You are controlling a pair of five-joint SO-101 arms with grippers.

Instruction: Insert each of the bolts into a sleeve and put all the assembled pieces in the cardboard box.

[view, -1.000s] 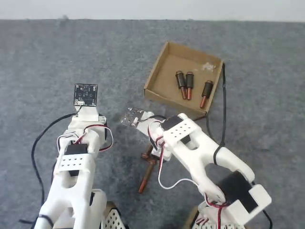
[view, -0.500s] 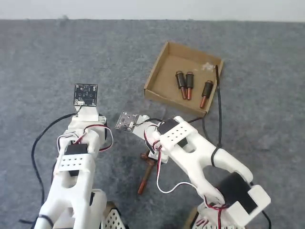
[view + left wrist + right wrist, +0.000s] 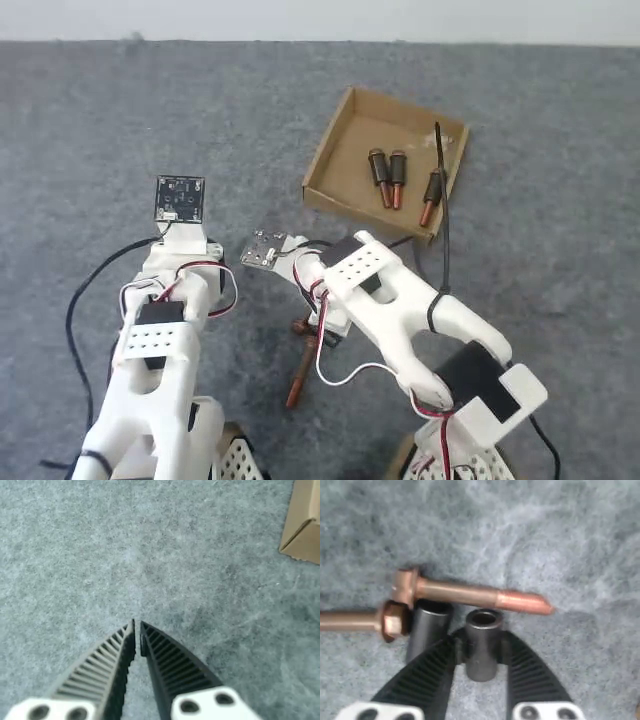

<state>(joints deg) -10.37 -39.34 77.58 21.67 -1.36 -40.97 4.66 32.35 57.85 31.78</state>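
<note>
High view shows the shallow brown cardboard box (image 3: 370, 125) lying on the grey carpet (image 3: 150, 100) toward the far side of the table. In it lie three assembled bolt-and-sleeve pieces (image 3: 397, 178), two side by side and the third a little apart, near the wall where a black cable (image 3: 440, 160) crosses the box. The right arm (image 3: 390, 300) bends low over the carpet on the near side of the box. A copper-coloured shaft sticks out from under it toward the near edge.

The right wrist view shows the right gripper (image 3: 481, 645) with its two ribbed black fingers (image 3: 435, 672) closed against both sides of a short dark metal sleeve (image 3: 483, 630), whose open bore faces the camera. A second dark sleeve (image 3: 427, 627) lies just beside it, outside the grip and touching one finger. Just beyond both sleeves lies a copper-coloured hex-head bolt (image 3: 470, 594), crosswise to them, its shaft close to the held sleeve's mouth. A second copper bolt (image 3: 355, 621) lies with its hex head against the second sleeve and next to the first bolt's head.

The left arm (image 3: 160, 340) stands well apart from the box and the loose parts. In its wrist view the left gripper (image 3: 137, 626) hangs over bare carpet, its toothed fingers drawn together to a thin slit with nothing between them. A corner of the cardboard box (image 3: 305, 525) shows farther off.
</note>
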